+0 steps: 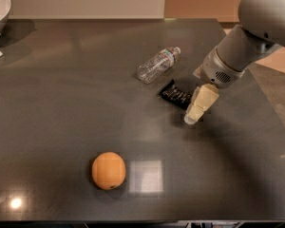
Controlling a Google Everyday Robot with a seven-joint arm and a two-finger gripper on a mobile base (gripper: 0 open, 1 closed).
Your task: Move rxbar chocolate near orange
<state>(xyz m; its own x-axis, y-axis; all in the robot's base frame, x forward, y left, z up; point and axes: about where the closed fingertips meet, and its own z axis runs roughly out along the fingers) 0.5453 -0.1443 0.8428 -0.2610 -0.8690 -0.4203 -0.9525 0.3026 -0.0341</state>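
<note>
Chocolate bar [175, 95]: small, flat, in black foil, lying on the dark table [61, 108] just below a clear plastic bottle [157, 64] and well apart from the orange [108, 170], which sits toward the near edge. Gripper [195, 112]: pale, angled down at the bar's right end, touching or just beside it; whether it is parted or closed cannot be told. Handling, by judgement: light, thin, slightly bendable, with a slick crinkly wrapper prone to sliding on the glossy surface, so best taken across its narrow width near the middle, low against the table.
</note>
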